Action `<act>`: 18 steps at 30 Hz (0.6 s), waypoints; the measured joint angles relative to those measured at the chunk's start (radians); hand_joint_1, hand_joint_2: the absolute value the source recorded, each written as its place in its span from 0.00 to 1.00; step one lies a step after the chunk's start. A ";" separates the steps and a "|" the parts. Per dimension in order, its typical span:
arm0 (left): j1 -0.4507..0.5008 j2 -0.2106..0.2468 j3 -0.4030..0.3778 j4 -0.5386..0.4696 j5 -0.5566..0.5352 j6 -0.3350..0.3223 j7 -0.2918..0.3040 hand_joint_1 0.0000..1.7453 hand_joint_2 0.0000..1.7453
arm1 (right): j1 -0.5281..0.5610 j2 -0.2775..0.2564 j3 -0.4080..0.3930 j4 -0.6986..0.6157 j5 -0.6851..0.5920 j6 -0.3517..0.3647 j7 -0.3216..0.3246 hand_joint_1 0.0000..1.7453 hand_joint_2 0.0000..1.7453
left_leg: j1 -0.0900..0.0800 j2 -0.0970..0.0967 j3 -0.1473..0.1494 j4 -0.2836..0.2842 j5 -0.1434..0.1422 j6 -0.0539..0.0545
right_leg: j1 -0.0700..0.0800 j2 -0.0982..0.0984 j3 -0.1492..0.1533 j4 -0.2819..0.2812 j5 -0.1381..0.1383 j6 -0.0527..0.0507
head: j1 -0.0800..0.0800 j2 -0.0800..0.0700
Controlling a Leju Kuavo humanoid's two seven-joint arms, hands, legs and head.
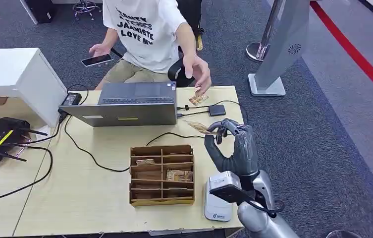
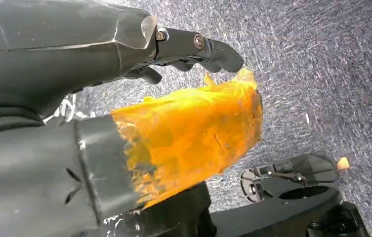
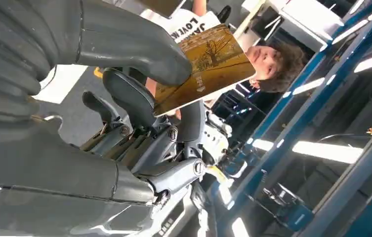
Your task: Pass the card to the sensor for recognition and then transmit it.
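My right hand (image 1: 236, 146) is raised above the right side of the table and pinches a brown card (image 1: 198, 127) between thumb and finger. The card juts out to the left, roughly level. Close up, the card (image 3: 203, 69) bears a tree picture, clamped by the thumb (image 3: 134, 49) of my right hand (image 3: 75, 98). A small black sensor box (image 1: 217, 110), wired to the laptop, lies just beyond the card. A person's hand (image 1: 196, 73) hovers over a second card (image 1: 197, 99) on the table. My left hand (image 2: 100, 98) hangs over carpet, holding nothing, its thumb wrapped in orange tape.
A grey laptop (image 1: 130, 104) stands at the table's far side, with a seated person behind it holding a phone (image 1: 96, 60). A cardboard divider box (image 1: 162, 173) with cards sits in front. A white device (image 1: 216, 206) lies by my right forearm. A black router (image 1: 1, 139) is at the left.
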 joint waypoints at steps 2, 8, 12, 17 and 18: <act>-0.001 0.000 0.000 0.000 -0.008 -0.001 0.003 0.00 0.00 | -0.012 0.000 0.000 0.003 0.027 -0.001 0.015 0.95 1.00 | 0.000 0.000 0.000 0.000 0.000 0.000 | 0.000 0.000 0.000 0.000 0.000 0.000 | 0.000 0.000; -0.011 -0.001 -0.006 0.000 -0.035 -0.017 0.018 0.00 0.00 | -0.080 0.012 0.003 0.040 0.143 -0.012 0.070 0.99 1.00 | 0.000 0.000 0.000 0.000 0.000 0.000 | 0.000 0.000 0.000 0.000 0.000 0.000 | 0.000 0.000; -0.017 -0.001 -0.024 0.000 -0.052 -0.035 0.026 0.00 0.00 | -0.140 0.024 0.006 0.089 0.261 -0.027 0.121 0.98 1.00 | 0.000 0.000 0.000 0.000 0.000 0.000 | 0.000 0.000 0.000 0.000 0.000 0.000 | 0.000 0.000; -0.028 -0.005 -0.045 0.000 -0.064 -0.055 0.034 0.00 0.00 | -0.204 0.039 0.013 0.161 0.389 -0.052 0.164 0.99 1.00 | 0.000 0.000 0.000 0.000 0.000 0.000 | 0.000 0.000 0.000 0.000 0.000 0.000 | 0.000 0.000; -0.029 -0.006 -0.049 0.000 -0.064 -0.056 0.034 0.00 0.00 | -0.210 0.040 0.014 0.169 0.398 -0.054 0.168 0.99 1.00 | 0.000 0.000 0.000 0.000 0.000 0.000 | 0.000 0.000 0.000 0.000 0.000 0.000 | 0.000 0.000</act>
